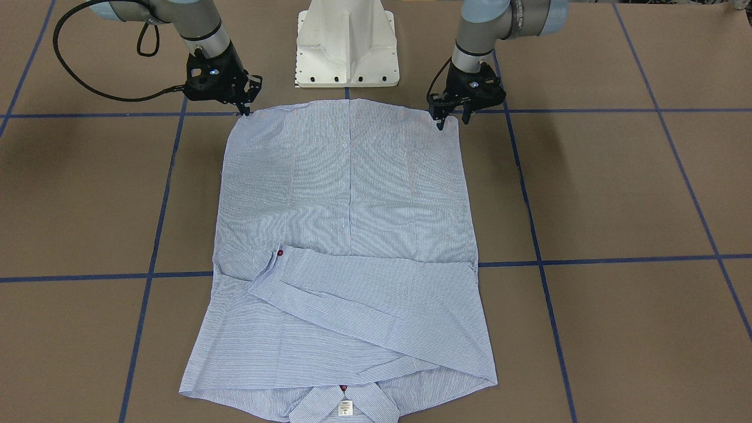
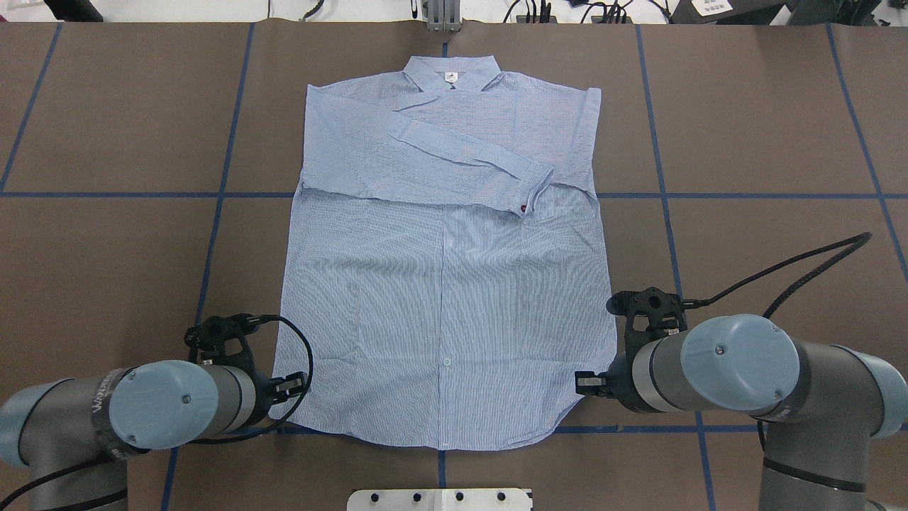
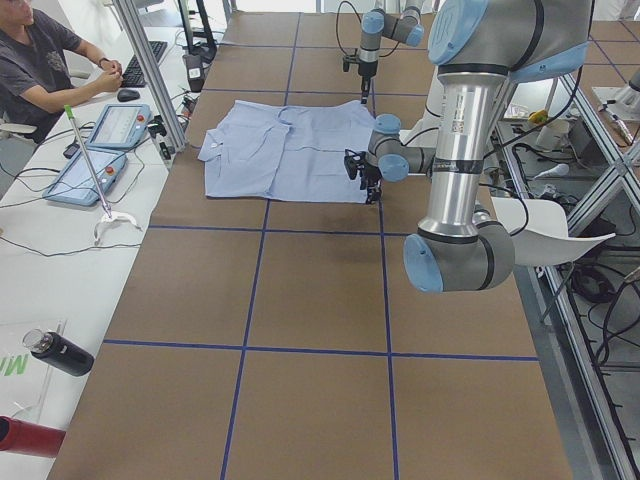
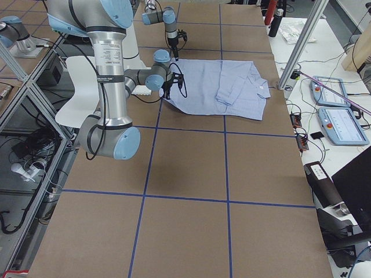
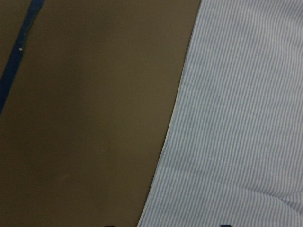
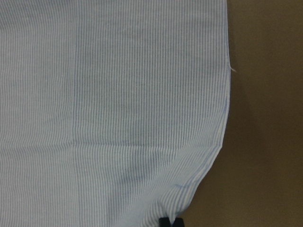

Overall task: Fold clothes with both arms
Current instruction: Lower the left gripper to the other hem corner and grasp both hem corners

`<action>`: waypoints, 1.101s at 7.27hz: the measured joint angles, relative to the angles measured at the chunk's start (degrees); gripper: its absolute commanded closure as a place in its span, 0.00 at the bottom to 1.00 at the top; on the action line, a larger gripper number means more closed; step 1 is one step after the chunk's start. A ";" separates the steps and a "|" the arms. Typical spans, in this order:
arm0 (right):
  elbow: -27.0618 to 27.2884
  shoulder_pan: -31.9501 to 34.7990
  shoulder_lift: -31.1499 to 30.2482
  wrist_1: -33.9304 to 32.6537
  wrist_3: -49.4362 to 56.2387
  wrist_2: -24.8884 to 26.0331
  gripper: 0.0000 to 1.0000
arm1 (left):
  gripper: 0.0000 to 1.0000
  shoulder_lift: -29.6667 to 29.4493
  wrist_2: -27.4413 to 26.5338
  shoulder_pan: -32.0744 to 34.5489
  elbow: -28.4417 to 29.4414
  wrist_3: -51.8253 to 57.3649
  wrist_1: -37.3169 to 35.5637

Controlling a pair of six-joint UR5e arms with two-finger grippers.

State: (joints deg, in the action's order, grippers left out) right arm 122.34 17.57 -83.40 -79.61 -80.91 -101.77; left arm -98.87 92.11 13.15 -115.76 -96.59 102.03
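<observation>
The light blue striped shirt [image 1: 346, 194] lies flat on the brown table, collar away from the robot. Its sleeves are folded across the chest [image 2: 468, 152]. My left gripper [image 1: 452, 123] is open at one hem corner, with one finger over the cloth and the other over the table. The left wrist view shows the shirt edge [image 5: 180, 104] running between two wide-apart fingertips. My right gripper [image 1: 244, 110] is shut on the other hem corner. In the right wrist view, wrinkles in the shirt [image 6: 118, 94] run toward the closed gripper [image 6: 171, 222].
The white pedestal base [image 1: 346, 47] stands just behind the hem, between the arms. Blue tape lines [image 2: 213, 195] cross the brown table. A person [image 3: 40, 60] sits at a side desk with tablets [image 3: 85, 175], and a dark bottle [image 3: 60, 352] lies there.
</observation>
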 measured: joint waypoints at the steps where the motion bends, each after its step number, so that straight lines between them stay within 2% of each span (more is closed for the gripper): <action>1: 0.08 -0.02 0.04 0.02 0.03 -0.01 1.00 | 0.37 0.03 0.00 -0.39 0.05 0.00 -0.05; 3: 0.22 -0.09 0.07 -0.01 0.01 -0.13 1.00 | 0.41 0.30 0.00 -0.77 0.09 0.00 -0.34; 6: 0.22 -0.06 0.07 -0.01 0.05 -0.18 1.00 | 0.55 -0.39 0.08 -0.95 -0.11 0.00 -3.39; 8: 0.19 0.05 0.01 -0.02 0.05 -0.19 1.00 | 0.75 -0.57 0.09 -1.00 -0.11 0.00 -3.72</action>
State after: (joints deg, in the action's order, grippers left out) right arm 122.53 17.62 -83.39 -79.63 -80.86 -101.95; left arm -99.44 92.20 12.15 -115.87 -96.59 98.31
